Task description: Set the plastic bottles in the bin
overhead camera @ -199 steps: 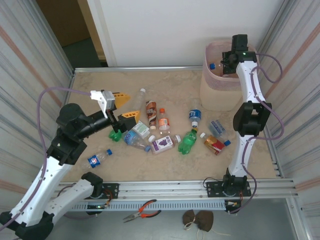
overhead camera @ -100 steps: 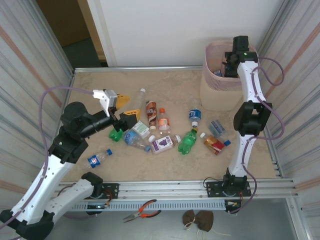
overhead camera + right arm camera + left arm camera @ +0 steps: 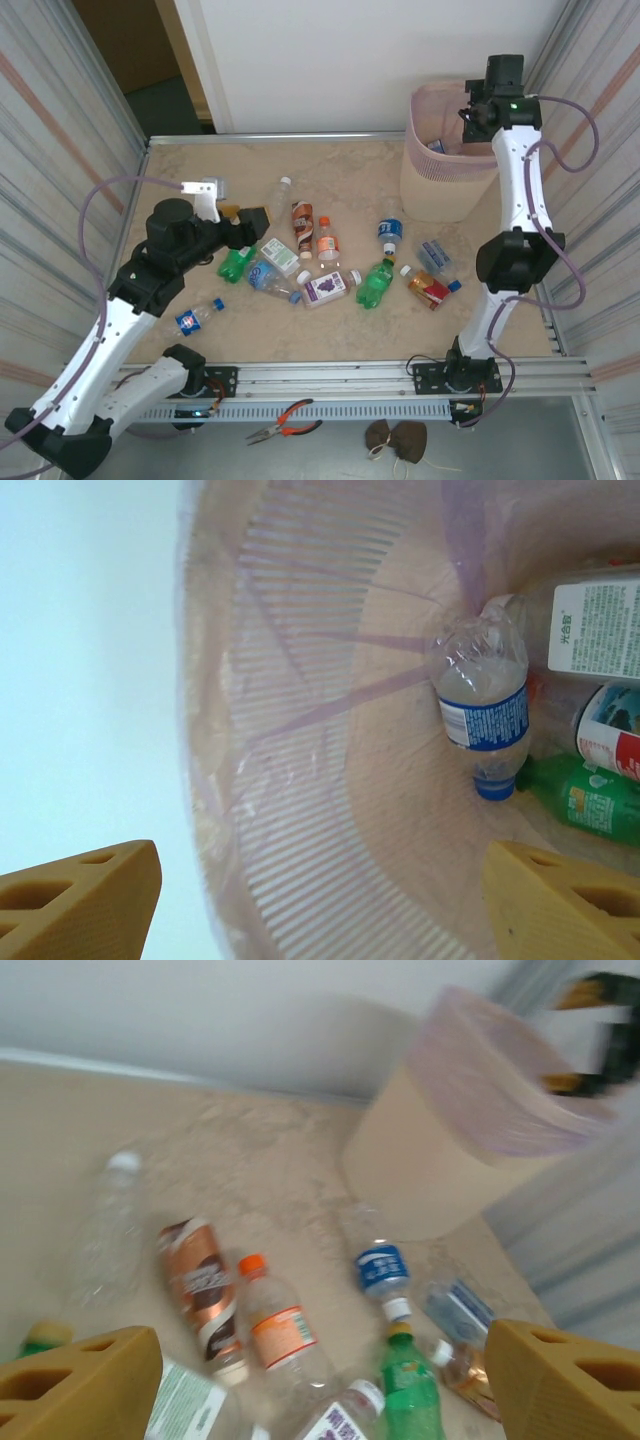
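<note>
Several plastic bottles lie scattered on the table: a brown-labelled one (image 3: 302, 222) (image 3: 200, 1295), an orange-capped one (image 3: 326, 241) (image 3: 281, 1326), a blue-labelled one (image 3: 389, 231) (image 3: 382, 1271) and a green one (image 3: 376, 283) (image 3: 411, 1388). My left gripper (image 3: 250, 224) (image 3: 320, 1400) hovers open at the left end of the cluster, with nothing between its fingers. The pink bin (image 3: 440, 175) (image 3: 470, 1130) stands at the back right. My right gripper (image 3: 476, 108) (image 3: 320, 910) hangs open over its mouth. Inside the bin (image 3: 330, 760) lie a blue-labelled bottle (image 3: 484, 712), a green one (image 3: 585, 800) and others.
A lone bottle (image 3: 198, 316) lies near the left arm's base. Striped curtains close in both sides, and a white wall stands behind. Pliers (image 3: 285, 420) lie below the front rail. Bare tabletop (image 3: 200, 160) stretches across the back left.
My right gripper has opened and lifted higher above the bin. My left arm has swung lower, still open.
</note>
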Available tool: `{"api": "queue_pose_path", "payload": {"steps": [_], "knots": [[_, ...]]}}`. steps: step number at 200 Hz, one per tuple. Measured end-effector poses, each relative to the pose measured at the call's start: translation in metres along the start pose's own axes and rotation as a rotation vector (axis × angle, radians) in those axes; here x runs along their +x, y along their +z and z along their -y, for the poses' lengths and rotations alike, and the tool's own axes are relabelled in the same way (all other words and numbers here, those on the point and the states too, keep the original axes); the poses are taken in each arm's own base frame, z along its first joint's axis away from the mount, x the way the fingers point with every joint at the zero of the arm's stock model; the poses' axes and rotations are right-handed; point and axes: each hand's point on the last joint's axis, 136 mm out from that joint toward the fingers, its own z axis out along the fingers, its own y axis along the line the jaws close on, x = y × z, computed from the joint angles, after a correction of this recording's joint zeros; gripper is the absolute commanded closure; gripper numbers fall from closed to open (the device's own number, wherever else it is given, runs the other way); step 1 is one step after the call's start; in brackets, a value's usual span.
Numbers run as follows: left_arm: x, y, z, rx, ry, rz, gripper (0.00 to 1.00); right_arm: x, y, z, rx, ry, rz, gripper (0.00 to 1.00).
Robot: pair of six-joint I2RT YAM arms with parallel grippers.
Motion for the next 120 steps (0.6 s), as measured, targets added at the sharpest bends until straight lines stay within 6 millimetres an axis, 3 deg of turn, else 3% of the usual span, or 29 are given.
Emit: {"api": "queue_pose_path", "payload": {"steps": [20,58,120], "knots": [[0.017,0.003,-0.036,-0.160,-0.182,-0.024,0.21,-0.002,-0.017,0.001,-0.023,-0.016,0.005,0.19],[0.053,-0.005,-0.090,-0.415,-0.561,-0.083,0.18,-0.003,-0.035,0.013,-0.032,-0.044,0.009,0.19],[0.132,-0.040,-0.152,-0.779,-1.123,-0.198,0.10,-0.014,-0.056,0.031,-0.051,-0.068,0.047,0.19]]}}
